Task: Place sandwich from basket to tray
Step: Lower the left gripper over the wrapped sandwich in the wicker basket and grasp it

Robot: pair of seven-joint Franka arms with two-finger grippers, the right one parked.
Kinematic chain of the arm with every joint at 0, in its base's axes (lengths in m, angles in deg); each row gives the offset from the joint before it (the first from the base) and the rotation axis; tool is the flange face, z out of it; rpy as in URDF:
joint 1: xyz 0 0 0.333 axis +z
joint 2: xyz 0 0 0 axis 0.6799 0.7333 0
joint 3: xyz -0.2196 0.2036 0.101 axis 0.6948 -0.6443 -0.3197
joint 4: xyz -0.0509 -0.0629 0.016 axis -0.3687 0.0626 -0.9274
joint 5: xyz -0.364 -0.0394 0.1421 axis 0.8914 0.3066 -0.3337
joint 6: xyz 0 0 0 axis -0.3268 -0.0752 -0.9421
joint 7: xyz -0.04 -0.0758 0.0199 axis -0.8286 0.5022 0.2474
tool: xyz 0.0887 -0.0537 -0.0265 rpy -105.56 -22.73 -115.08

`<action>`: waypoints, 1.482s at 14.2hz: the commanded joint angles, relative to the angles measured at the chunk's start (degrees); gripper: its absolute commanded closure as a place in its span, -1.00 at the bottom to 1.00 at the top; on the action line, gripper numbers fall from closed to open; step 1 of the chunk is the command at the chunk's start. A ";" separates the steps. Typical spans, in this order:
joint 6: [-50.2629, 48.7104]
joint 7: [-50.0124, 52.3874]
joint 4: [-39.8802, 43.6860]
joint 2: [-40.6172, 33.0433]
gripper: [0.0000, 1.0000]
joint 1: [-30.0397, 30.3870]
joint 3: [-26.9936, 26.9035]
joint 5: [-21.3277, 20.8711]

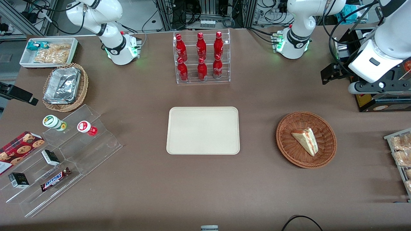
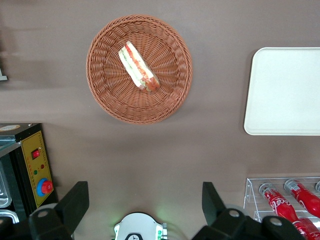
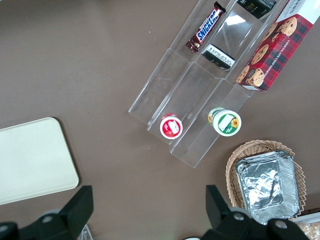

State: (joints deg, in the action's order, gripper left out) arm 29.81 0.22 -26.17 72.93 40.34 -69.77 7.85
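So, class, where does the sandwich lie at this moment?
The sandwich lies in the basket, toward the working arm's end of the table beside the tray; the gripper hangs open above.

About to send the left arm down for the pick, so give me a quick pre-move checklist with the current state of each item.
1. Sandwich in the basket, lying alone with nothing on it: ok.
2. Gripper open, fingers spread wide, nothing held: ok.
3. Gripper over the sandwich: not ok; it hangs high above bare table, farther from the front camera than the basket.
4. Tray bare and ready to receive: ok.
5. Table between basket and tray free of obstacles: ok.
6. Bottle rack stands well away from the tray, off the carry path: ok.
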 commanded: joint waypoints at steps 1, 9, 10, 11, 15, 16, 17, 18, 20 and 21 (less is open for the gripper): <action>0.54 -0.63 -1.69 -1.67 -1.00 0.13 0.12 0.54; 16.56 4.36 -18.61 2.90 -1.00 1.88 -1.38 0.01; 21.75 9.95 -21.70 4.38 -1.00 2.06 -1.38 0.01; 25.81 16.36 -23.82 6.40 -1.00 2.15 -1.38 -0.17; 38.83 24.05 -28.76 11.85 -1.00 4.87 -1.38 0.18; 40.25 24.94 -28.77 13.35 -1.00 4.88 -1.38 0.27; 41.57 26.86 -28.77 14.84 -1.00 4.88 -1.38 0.36; 42.80 28.80 -29.11 15.90 -1.00 4.96 -1.38 0.36; 45.87 31.09 -30.52 16.79 -1.00 5.05 -1.38 0.62; 48.15 32.93 -31.22 17.66 -1.00 5.05 -1.38 0.71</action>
State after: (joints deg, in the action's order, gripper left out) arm 74.45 29.75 -55.84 90.02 45.43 -71.34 7.90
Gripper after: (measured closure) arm 0.000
